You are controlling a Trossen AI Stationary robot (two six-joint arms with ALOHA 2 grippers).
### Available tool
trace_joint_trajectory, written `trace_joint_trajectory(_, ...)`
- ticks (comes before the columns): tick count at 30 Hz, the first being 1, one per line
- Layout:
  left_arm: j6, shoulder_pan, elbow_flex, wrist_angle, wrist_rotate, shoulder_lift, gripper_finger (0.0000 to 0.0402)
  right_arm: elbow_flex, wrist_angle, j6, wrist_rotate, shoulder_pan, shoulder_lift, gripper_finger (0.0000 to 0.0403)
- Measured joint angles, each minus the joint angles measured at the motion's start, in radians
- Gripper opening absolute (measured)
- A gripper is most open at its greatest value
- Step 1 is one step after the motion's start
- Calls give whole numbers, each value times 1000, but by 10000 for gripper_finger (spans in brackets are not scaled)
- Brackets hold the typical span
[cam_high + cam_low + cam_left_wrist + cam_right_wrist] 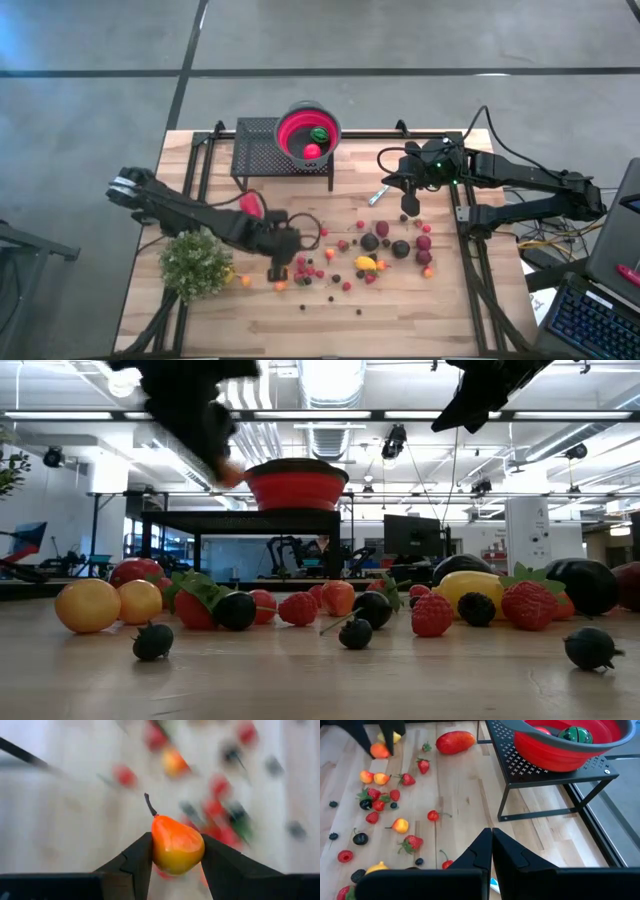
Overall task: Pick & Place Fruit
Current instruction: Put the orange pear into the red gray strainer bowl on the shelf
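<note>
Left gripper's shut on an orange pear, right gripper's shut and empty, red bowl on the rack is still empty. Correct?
One slip: the red bowl on the rack is not empty. The right wrist view shows a green fruit and a red piece in it. The rest stands: the left gripper is shut on the orange pear, and the right gripper is shut and empty.

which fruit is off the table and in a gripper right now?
The small orange pear, pinched between the left gripper jaws above the table. The other loose fruit lie on the wood; two sit in the red bowl.
</note>
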Motion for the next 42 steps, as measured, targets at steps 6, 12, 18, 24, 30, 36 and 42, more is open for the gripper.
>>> trace_joint_trajectory(6,214,88,182,56,-318,0,156,0,-2,0,0,0,0,8)
trace_joint_trajectory(12,418,236,324,170,-418,0,156,0,-2,4,0,0,0,8)
trace_joint_trajectory(18,439,433,371,205,-414,-2,156,0,-2,4,0,0,0,8)
trace_joint_trajectory(24,365,613,334,202,-232,-2,156,0,-2,-4,0,0,0,8)
trace_joint_trajectory(30,304,712,267,205,-64,-2,156,0,-3,-11,0,0,0,8)
trace_joint_trajectory(36,302,724,216,205,-51,-2,158,0,-3,-19,0,0,0,8)
trace_joint_trajectory(42,300,725,220,209,-62,-1,172,0,-2,-12,0,0,0,8)
